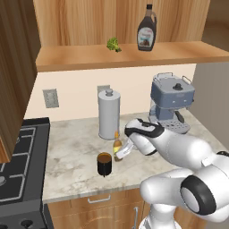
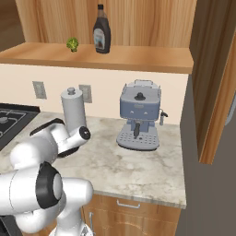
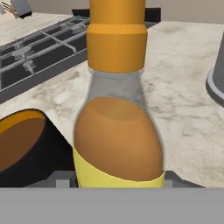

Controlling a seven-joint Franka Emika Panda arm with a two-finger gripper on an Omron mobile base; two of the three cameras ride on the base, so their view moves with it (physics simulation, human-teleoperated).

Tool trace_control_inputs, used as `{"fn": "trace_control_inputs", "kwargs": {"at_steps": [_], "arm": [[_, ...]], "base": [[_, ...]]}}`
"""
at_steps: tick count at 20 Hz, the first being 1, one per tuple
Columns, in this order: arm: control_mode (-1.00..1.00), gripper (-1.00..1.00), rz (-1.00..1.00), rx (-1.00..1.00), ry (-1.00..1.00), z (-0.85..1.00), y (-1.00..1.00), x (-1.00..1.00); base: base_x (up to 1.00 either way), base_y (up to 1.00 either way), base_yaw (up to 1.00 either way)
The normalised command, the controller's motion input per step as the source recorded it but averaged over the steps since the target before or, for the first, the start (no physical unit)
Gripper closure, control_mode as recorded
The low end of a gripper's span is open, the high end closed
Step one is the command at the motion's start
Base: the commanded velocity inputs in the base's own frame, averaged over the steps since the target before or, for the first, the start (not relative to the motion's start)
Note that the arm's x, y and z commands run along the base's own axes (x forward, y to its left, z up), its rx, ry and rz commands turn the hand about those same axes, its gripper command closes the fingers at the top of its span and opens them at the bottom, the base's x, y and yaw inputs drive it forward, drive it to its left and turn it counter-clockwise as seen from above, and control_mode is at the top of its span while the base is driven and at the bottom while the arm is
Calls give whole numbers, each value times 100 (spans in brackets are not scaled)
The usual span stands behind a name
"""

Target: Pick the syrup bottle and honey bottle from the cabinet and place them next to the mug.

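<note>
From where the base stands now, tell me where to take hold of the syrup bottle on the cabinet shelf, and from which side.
Grip the syrup bottle across its wide lower body, below the neck handle, bringing the tool in level from the open front of the cabinet. It stands upright set back from the shelf's front edge with the panelled back behind it, so the front looks like the free side. The green sprig sits apart to its left.

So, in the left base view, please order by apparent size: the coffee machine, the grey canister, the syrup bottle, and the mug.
1. Coffee machine
2. Grey canister, nearly as tall but slimmer
3. Syrup bottle, though it stands farther back on the cabinet shelf, so this is unsure
4. Mug
</note>
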Motion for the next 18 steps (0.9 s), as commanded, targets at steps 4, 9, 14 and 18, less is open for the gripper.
{"fn": "trace_control_inputs", "kwargs": {"at_steps": [4,9,14,18], "arm": [[-100,100,2,3,-5,-44,-1,0],[-100,100,4,5,-6,-49,0,0],[-100,100,2,4,-12,-26,-3,-6],[-100,100,3,1,-10,-24,-11,-23]], "base": [[0,0,0],[0,0,0],[0,0,0],[0,0,0]]}}
